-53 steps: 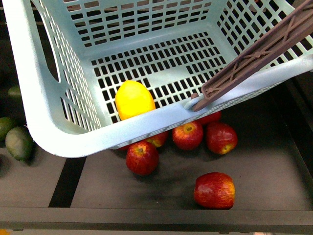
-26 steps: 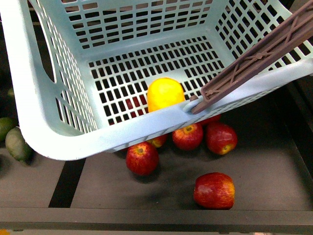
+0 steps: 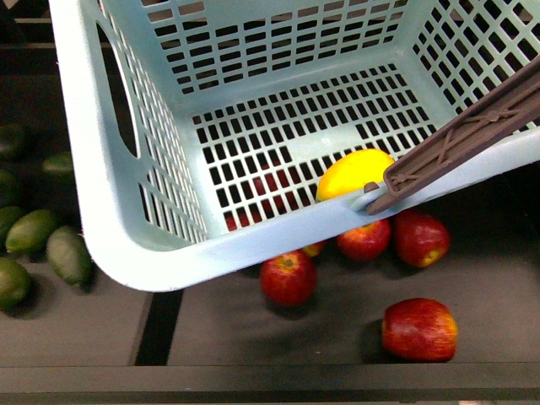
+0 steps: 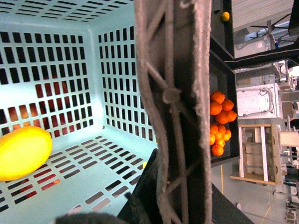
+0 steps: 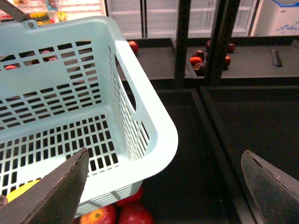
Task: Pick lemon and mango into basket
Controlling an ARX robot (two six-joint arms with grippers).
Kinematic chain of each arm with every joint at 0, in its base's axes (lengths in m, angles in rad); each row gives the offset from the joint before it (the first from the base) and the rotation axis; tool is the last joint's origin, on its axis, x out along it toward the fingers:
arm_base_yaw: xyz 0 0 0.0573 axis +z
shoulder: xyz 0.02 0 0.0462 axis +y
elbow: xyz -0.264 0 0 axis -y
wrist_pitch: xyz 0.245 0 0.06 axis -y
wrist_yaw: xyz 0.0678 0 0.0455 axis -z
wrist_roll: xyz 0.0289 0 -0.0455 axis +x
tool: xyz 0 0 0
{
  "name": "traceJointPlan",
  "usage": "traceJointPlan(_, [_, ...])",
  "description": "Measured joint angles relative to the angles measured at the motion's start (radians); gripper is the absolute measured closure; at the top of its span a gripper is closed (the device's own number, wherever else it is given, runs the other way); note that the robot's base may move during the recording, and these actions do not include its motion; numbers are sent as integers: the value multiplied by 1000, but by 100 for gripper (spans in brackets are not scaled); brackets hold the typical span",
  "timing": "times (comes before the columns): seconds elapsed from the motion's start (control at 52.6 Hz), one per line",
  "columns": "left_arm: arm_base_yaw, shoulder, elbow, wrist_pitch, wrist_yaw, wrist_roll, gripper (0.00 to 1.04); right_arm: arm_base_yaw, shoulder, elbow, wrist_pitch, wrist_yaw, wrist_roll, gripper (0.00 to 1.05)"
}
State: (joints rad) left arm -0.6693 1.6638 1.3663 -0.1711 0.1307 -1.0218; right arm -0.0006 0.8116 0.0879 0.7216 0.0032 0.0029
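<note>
A light teal rectangular plastic basket (image 3: 126, 236) with slotted walls and floor hangs tilted above a dark shelf (image 3: 93, 325). Its brown ribbed swing handle (image 3: 472, 139) slants up from the near rim toward the right. The small plain-yellow oval lemon (image 3: 354, 173) lies on the basket's floor, against the near wall and just beside the handle's pivot. No other fruit shows in the basket.

Under the basket's near edge, four red apples (image 3: 288, 277) lie on the shelf, with a fifth a little apart toward the shelf's front right. Several green oval fruits (image 3: 67, 253) lie along the shelf's left side.

The right hand (image 5: 163, 151) is released, its two dark fingers (image 5: 60, 186) spread wide and grasping nothing, beside a corner of the basket. In the left wrist view the handle fills the middle. Dark parts of the left hand (image 4: 140, 205) show just beside it, but I cannot tell whether it is clenched. Small oranges (image 4: 219, 123) sit in a dark bin beyond.
</note>
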Motion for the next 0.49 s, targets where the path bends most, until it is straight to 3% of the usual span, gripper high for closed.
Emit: traceJointPlan(0.494, [13, -1, 0, -1, -23, 6, 99, 0, 1, -2, -2, -3, 0, 9])
